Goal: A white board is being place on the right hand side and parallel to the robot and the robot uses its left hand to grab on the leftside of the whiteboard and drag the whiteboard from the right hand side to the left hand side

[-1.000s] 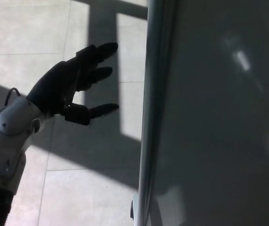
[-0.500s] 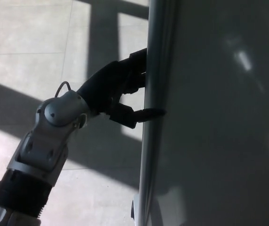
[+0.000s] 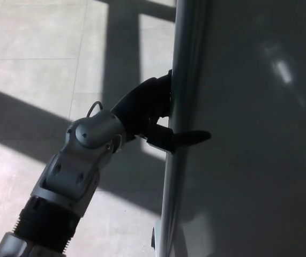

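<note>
The whiteboard (image 3: 254,134) fills the right half of the head view, its grey surface in shade and its metal left frame (image 3: 178,134) running top to bottom. My left hand (image 3: 153,112) is open around that left edge. The thumb (image 3: 187,138) lies across the board's front face while the other fingers wrap behind the frame, out of sight. The grey and silver forearm (image 3: 72,171) rises from the lower left. My right hand does not show.
Pale floor tiles (image 3: 35,80) with dark shadow bands lie to the left. A dark caster or foot of the board's stand (image 3: 154,240) shows at the bottom by the frame.
One second ago the left hand hung open, away from the board. It then reached right and hooked over the left frame, the thumb now farther across the face. The view shifted slightly.
</note>
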You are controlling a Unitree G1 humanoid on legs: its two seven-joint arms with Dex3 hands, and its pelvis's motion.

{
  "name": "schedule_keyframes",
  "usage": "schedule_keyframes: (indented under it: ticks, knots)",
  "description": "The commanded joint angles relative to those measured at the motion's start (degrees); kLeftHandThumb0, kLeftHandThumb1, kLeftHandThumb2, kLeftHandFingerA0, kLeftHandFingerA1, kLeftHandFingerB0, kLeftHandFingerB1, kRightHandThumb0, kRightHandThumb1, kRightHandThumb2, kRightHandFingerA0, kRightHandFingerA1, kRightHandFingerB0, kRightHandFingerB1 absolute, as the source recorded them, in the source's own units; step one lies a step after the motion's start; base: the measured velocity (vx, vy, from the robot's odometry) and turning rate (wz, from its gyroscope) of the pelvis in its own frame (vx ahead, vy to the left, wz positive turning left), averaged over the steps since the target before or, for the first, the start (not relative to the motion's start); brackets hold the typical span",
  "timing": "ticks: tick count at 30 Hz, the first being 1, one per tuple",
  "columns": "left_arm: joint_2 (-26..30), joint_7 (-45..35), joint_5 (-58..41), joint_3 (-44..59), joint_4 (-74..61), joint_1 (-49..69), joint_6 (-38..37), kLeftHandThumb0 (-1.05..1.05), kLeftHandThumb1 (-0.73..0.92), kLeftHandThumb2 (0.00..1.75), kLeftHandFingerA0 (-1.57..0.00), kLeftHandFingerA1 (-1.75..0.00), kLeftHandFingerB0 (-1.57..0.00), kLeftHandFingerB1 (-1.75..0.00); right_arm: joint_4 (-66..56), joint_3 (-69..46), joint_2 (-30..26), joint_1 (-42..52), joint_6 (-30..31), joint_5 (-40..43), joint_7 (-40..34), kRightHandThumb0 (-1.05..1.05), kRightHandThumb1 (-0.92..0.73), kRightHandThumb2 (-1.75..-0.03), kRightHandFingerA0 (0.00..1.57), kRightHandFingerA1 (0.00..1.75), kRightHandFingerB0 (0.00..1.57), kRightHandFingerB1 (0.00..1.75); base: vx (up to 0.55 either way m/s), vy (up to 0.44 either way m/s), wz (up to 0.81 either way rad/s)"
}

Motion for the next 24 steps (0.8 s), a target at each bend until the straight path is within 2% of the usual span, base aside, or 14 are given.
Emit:
schedule_keyframes:
  ticks: [1, 2, 3, 4, 6, 7, 8, 9, 10, 11, 12, 13, 15, 24]
  knots:
    - [-2.39, 3.54, 2.91, -1.65, 0.42, 1.52, 0.66, -0.59, 0.39, 0.75, -0.07, -0.44, -0.04, -0.24, -0.1, 0.17, -0.99, 0.17, -0.34, 0.19, -0.64, -0.79, -0.71, -0.61, 0.67, 0.77, 0.51, 0.53, 0.0, 0.0, 0.0]
    - [-3.01, 4.98, 3.43, -1.47, 0.92, 2.03, -0.89, -0.55, 0.48, 0.73, -0.4, -0.51, -0.1, -0.35, -0.05, 0.13, -0.97, 0.15, -0.38, 0.3, -0.54, -0.8, -0.7, -0.61, 0.66, 0.75, 0.52, 0.54, 0.0, 0.0, 0.0]
    - [-4.11, 7.79, 4.59, -1.2, 2.06, 2.97, -4.11, -0.4, 0.64, 0.62, -0.74, -0.51, -0.25, -0.31, 0.03, 0.07, -0.96, 0.07, -0.4, 0.46, -0.37, -0.81, -0.7, -0.61, 0.66, 0.76, 0.53, 0.54, 0.0, 0.0, 0.0]
    - [-4.55, 9.06, 5.31, -1.15, 2.68, 3.34, -5.6, -0.4, 0.64, 0.62, -0.74, -0.51, -0.25, -0.31, 0.05, 0.08, -1.03, 0.04, -0.34, 0.45, -0.34, -0.81, -0.7, -0.61, 0.66, 0.76, 0.53, 0.54, 0.0, 0.0, 0.0]
    - [-5.43, 11.15, 6.32, -0.82, 3.82, 3.81, -6.51, -0.24, 0.76, 0.63, -1.01, -0.53, -0.55, -0.39, 0.09, 0.02, -1.16, -0.08, -0.34, 0.58, -0.03, -0.81, -0.69, -0.61, 0.65, 0.75, 0.53, 0.55, 0.0, 0.0, 0.0]
    - [-5.74, 11.53, 6.24, -0.52, 4.25, 3.95, -7.02, -0.24, 0.76, 0.63, -1.01, -0.53, -0.55, -0.39, 0.1, 0.08, -1.23, -0.14, -0.23, 0.5, -0.11, -0.81, -0.69, -0.61, 0.65, 0.75, 0.53, 0.55, 0.0, 0.0, 0.0]
    - [-5.95, 11.97, 6.13, -0.09, 4.67, 4.04, -6.98, -0.2, 0.77, 0.64, -1.0, -0.57, -0.72, -0.47, -0.08, 0.13, -1.25, -0.15, -0.07, 0.47, -0.14, -0.81, -0.69, -0.6, 0.65, 0.76, 0.54, 0.55, 0.0, 0.0, 0.0]
    - [-6.18, 12.46, 5.61, 0.81, 4.99, 4.46, -7.15, -0.22, 0.76, 0.62, -1.04, -0.73, -0.85, -0.54, -0.23, 0.26, -1.34, -0.13, -0.13, 0.33, -0.11, -0.8, -0.7, -0.61, 0.64, 0.75, 0.52, 0.53, 0.0, 0.0, 0.0]
    - [-6.27, 12.61, 5.43, 1.14, 5.09, 4.64, -7.29, -0.22, 0.76, 0.62, -1.04, -0.73, -0.85, -0.54, -0.25, 0.31, -1.38, -0.12, -0.18, 0.27, -0.09, -0.8, -0.7, -0.61, 0.64, 0.75, 0.52, 0.53, 0.0, 0.0, 0.0]
    - [-6.33, 12.69, 5.34, 1.56, 5.73, 4.84, -8.58, -0.2, 0.76, 0.63, -1.05, -0.76, -0.87, -0.56, -0.16, 0.38, -1.4, -0.29, -0.09, 0.24, -0.15, -0.77, -0.52, -1.0, 0.62, 0.76, 0.48, 0.61, 0.0, 0.0, 0.0]
    - [-6.27, 12.69, 5.29, 1.9, 5.93, 5.16, -9.27, -0.2, 0.76, 0.62, -1.04, -0.77, -0.87, -0.57, -0.09, 0.47, -1.42, -0.36, -0.05, 0.17, -0.25, -0.77, -0.52, -1.0, 0.61, 0.75, 0.49, 0.61, 0.0, 0.0, 0.0]
    - [-6.17, 12.55, 5.22, 2.18, 6.04, 5.39, -9.66, -0.21, 0.76, 0.62, -1.04, -0.77, -0.87, -0.56, 0.02, 0.51, -1.41, -0.4, -0.08, 0.22, -0.19, -0.8, -0.7, -0.61, 0.63, 0.73, 0.52, 0.52, 0.0, 0.0, 0.0]
    - [-4.98, 12.04, 5.56, 2.55, 5.63, 6.21, -10.29, -0.23, 0.76, 0.62, -1.03, -0.76, -0.85, -0.56, 0.18, 0.54, -1.06, -0.48, -0.18, 0.36, -0.28, -0.81, -0.7, -0.61, 0.69, 0.77, 0.52, 0.52, 0.0, 0.0, 0.0]
    - [4.71, 5.76, 3.13, 6.69, 1.83, 7.77, -9.56, -0.2, 0.77, 0.63, -1.0, -0.73, -0.82, -0.56, 0.66, 1.64, -1.2, -1.12, -0.95, -0.92, -1.36, -0.8, -0.71, -0.62, 0.65, 0.78, 0.52, 0.55, 0.0, 0.0, -0.01]
